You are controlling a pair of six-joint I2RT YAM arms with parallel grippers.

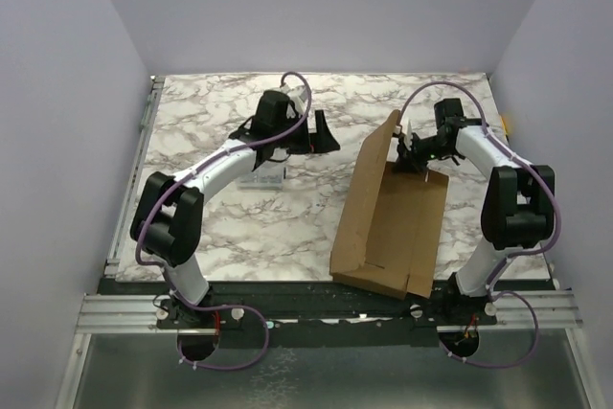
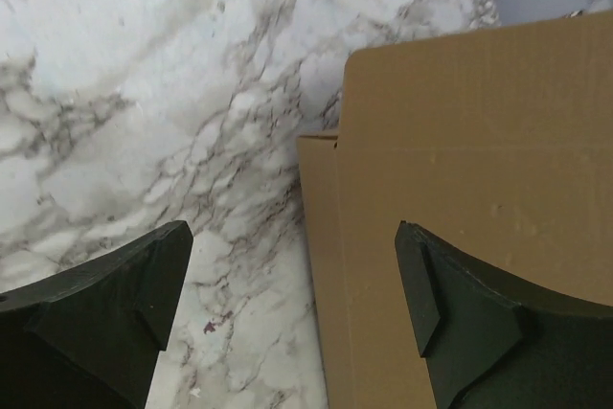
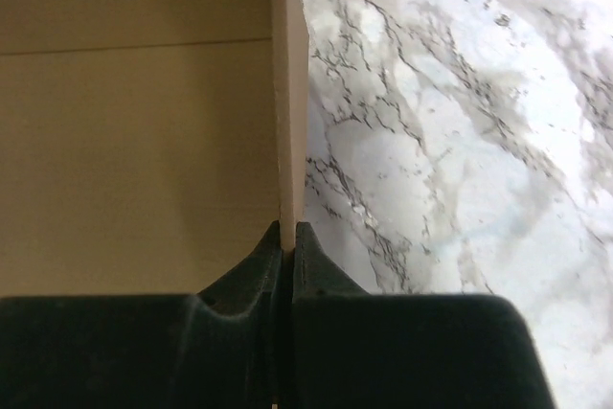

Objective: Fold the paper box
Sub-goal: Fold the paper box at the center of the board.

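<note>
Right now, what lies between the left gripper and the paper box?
Only bare marble tabletop separates the left gripper from the paper box, in the top external view.

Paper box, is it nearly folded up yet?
Not yet. Done: the paper box has one long panel lifted up off the table. In hand: the right tool is shut on a thin upright cardboard edge at the far end. The left tool is open and holds nothing. Left: most of the sheet lies flat, with no closed walls or lid.
</note>
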